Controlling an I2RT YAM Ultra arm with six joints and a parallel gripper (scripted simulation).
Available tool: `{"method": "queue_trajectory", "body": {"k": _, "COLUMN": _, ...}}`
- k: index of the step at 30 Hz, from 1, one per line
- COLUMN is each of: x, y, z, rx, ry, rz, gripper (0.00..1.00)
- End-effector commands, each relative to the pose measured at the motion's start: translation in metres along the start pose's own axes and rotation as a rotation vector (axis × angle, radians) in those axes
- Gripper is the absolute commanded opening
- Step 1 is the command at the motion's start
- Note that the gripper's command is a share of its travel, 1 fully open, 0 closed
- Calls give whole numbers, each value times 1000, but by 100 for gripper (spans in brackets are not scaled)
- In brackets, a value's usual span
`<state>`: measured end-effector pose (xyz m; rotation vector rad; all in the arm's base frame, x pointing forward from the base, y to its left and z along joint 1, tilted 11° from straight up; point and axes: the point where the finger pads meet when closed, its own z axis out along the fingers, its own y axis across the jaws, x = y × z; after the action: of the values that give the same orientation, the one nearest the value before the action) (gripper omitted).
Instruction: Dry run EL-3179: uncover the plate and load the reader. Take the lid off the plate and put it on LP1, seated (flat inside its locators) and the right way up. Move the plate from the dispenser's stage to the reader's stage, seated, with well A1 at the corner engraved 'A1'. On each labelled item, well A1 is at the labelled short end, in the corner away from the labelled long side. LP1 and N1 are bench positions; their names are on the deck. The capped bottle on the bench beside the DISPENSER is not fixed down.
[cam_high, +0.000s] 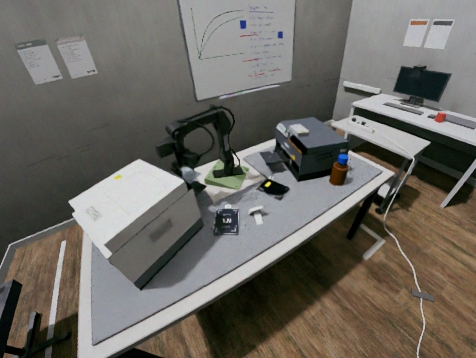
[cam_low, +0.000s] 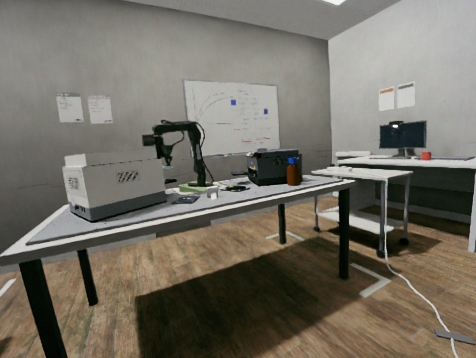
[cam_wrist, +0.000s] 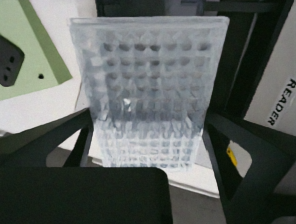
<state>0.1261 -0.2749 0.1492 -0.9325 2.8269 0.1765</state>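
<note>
Now, your tool (cam_high: 189, 173) (cam_low: 167, 157) (cam_wrist: 148, 112) grips the clear, many-welled plastic plate (cam_high: 188, 174) (cam_low: 168, 161) (cam_wrist: 150, 87), raised beside the boxy white-and-grey reader (cam_high: 165, 227) (cam_low: 114, 175) (cam_wrist: 274, 87); its long axis looks slightly skewed to the labelled edge.

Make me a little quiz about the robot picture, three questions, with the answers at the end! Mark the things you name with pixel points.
1. True or false: the brown bottle (cam_high: 338, 175) (cam_low: 293, 176) has a red cap.
2. What is between the robot's jaws? A) a red cup B) a clear plate with wells (cam_high: 189, 173) (cam_low: 168, 160) (cam_wrist: 150, 90) C) a pen
3. Fill in the missing colour: the black arm (cam_high: 225, 145) (cam_low: 196, 145) stands on a ____ block (cam_high: 213, 182) (cam_low: 185, 189) (cam_wrist: 47, 67).

Key: 1. False; 2. B; 3. green
</note>
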Motion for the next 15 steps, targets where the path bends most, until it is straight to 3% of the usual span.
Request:
{"method": "queue_trajectory", "body": {"k": 1, "x": -1, "y": -5, "z": -9, "rx": 23, "ry": -8, "rz": 12, "gripper": 86}}
{"method": "queue_trajectory", "body": {"k": 15, "x": -3, "y": -6, "z": -10, "rx": 27, "ry": -7, "rz": 12, "gripper": 86}}
